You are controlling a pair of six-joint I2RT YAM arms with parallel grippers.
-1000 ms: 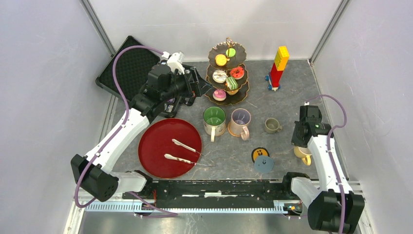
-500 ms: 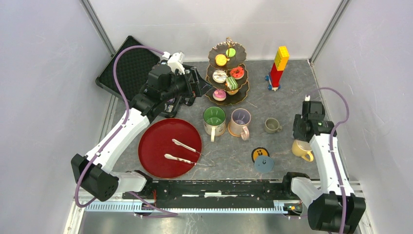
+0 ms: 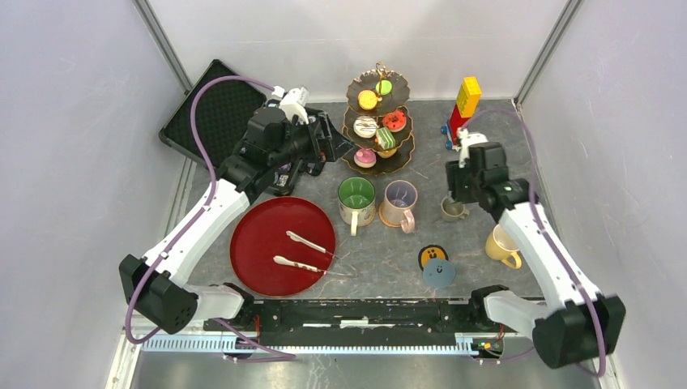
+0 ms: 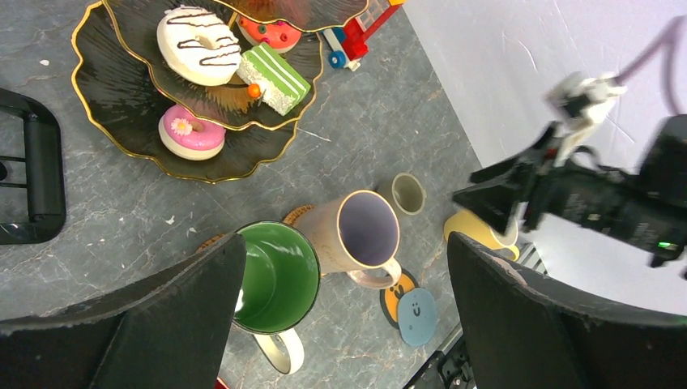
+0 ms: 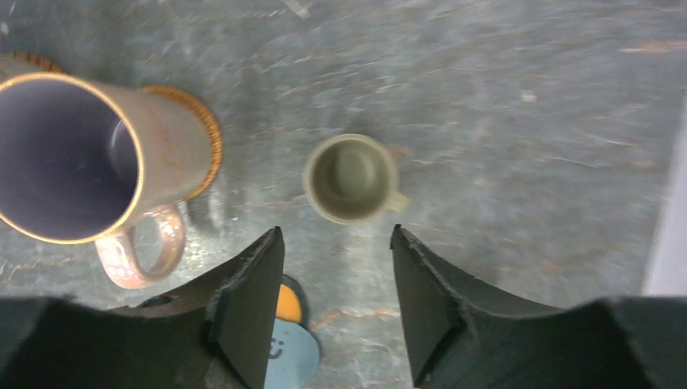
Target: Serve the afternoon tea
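Right pincer (image 5: 336, 233) about half open, empty, hovering over the small grey mug (image 5: 350, 178), which stands on the bench just ahead of its tips. Looks like the reach-for-mug step, next move: drop, close on the rim. Left pincer (image 4: 347, 241) wide open, empty, green mug (image 4: 275, 279) below it. Count: four mugs, one stand (image 4: 93, 81), six sweets, two loose coasters (image 3: 436, 263), two more under mugs

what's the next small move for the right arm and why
Probably lower the right gripper onto the grey mug and close on it: its jaws stand open and empty just short of the mug, which sits upright and free on the table.
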